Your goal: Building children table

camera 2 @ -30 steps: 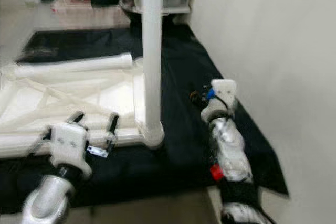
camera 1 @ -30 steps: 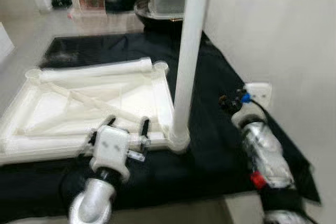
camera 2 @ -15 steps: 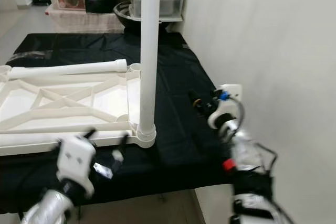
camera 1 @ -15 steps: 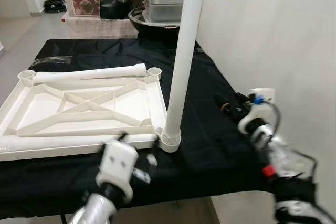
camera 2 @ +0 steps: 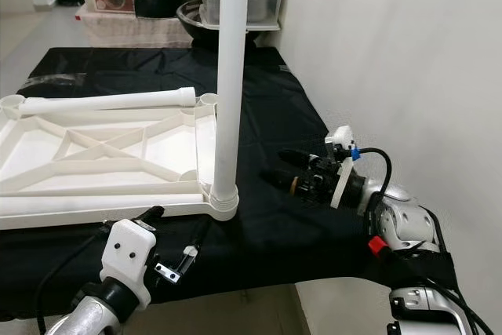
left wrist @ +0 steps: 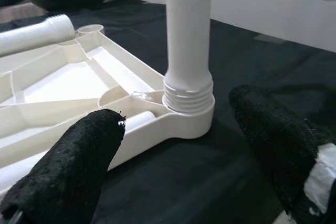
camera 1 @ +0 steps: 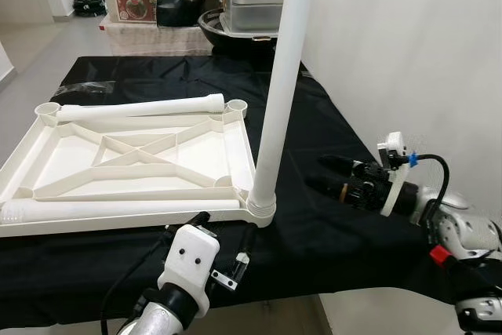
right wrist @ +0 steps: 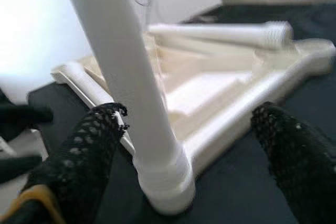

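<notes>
Upright leg (camera 1: 276, 107) seated in tabletop (camera 1: 133, 154) near-right corner socket. Right gripper (camera 2: 294, 182) spread, aimed left at it; left gripper (camera 1: 223, 245) spread, near. Grasp low, twist squarely.

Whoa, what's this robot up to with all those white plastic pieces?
It is putting together a small table. The white tabletop lies upside down on a black cloth, with one leg standing upright in a corner socket. Two more legs lie loose on the tabletop. The left gripper sits just in front of that corner and the right gripper points at the leg from the side; both have open jaws and touch nothing.
</notes>
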You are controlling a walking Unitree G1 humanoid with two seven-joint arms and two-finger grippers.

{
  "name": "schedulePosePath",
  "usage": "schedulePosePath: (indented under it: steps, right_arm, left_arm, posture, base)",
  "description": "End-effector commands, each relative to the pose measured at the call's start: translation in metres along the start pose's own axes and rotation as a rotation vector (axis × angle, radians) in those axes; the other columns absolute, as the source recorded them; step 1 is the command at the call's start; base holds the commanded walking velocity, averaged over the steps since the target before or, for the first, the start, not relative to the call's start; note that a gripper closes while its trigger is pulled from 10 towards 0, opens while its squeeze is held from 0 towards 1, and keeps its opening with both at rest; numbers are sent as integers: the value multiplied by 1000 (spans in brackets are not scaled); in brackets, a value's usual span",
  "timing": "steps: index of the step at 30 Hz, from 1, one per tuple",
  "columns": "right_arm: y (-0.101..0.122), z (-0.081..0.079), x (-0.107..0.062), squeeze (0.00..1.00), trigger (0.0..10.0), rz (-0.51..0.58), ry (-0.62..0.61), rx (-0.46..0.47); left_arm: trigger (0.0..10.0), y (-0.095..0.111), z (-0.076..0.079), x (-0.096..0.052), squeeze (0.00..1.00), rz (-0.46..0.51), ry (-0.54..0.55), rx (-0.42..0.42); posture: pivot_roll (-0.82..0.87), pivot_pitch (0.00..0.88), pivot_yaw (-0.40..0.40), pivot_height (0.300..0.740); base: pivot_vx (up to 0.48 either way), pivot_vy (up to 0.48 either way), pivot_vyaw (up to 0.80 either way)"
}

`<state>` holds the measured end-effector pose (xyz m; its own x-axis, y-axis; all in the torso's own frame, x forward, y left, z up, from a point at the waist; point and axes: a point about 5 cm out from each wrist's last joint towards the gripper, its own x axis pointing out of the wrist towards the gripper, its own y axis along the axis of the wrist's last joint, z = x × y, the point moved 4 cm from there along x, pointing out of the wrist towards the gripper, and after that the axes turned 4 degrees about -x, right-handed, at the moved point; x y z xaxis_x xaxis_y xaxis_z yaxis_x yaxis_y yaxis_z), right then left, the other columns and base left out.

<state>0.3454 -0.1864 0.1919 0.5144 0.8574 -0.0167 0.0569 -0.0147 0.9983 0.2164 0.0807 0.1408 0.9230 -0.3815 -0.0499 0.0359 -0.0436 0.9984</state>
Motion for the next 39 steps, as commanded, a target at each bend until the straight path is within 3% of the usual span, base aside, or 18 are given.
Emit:
schedulePosePath:
  steps: [1,3,4,5,9,12,15,19,31,36,37,39]
  right_arm:
    - [5,-6,8,1000,10000,10,63,-28]
    - [5,-11,20,1000,10000,-11,95,-84]
    - [5,-13,25,298,10000,-16,105,-93]
    - [6,-16,30,0,10000,-14,129,-100]
    - [7,-18,32,0,10000,-10,146,-100]
    - [13,-31,42,0,10000,17,238,-96]
    - [16,-35,47,0,10000,28,265,-99]
    - [17,-36,51,0,10000,36,270,-103]
    - [8,-38,88,0,10000,-11,220,-178]
    - [7,-39,90,0,10000,-10,222,-180]
    - [4,-44,105,0,10000,-7,238,-171]
    - [4,-48,116,0,10000,-5,240,-167]
  left_arm:
    - [10000,2,2,-2,0,7,-23,-11]
    - [10000,3,7,-3,0,7,-47,-20]
    - [10000,2,9,-3,0,5,-55,-21]
    - [10000,1,11,-4,0,1,-63,-17]
    - [10000,0,12,-4,0,-1,-67,-13]
    - [10000,-1,12,-4,0,-4,-73,-14]
    - [10000,-1,13,-4,0,-2,-74,-14]
    - [10000,0,13,-4,0,0,-77,-13]
    - [10000,3,19,-5,0,11,-94,-15]
    - [10000,3,19,-5,0,11,-94,-14]
    - [10000,3,20,-5,0,11,-97,-16]
    - [10000,3,21,-5,0,11,-99,-15]
  posture:
    - [148,62,-64,740]
    - [155,61,-60,740]
    - [155,60,-61,740]
    - [157,60,-61,740]
    - [157,60,-61,740]
    - [158,60,-62,740]
    - [158,58,-63,740]
    - [161,56,-65,740]
    - [160,48,-66,740]
    - [160,49,-65,740]
    - [160,48,-67,740]
    - [160,48,-67,740]
  base:
    - [0,0,0]
    - [0,0,0]
    - [0,0,0]
    - [0,0,0]
    - [0,0,0]
    - [0,0,0]
    - [0,0,0]
    - [0,0,0]
    - [0,0,0]
    - [0,0,0]
    - [0,0,0]
    - [0,0,0]
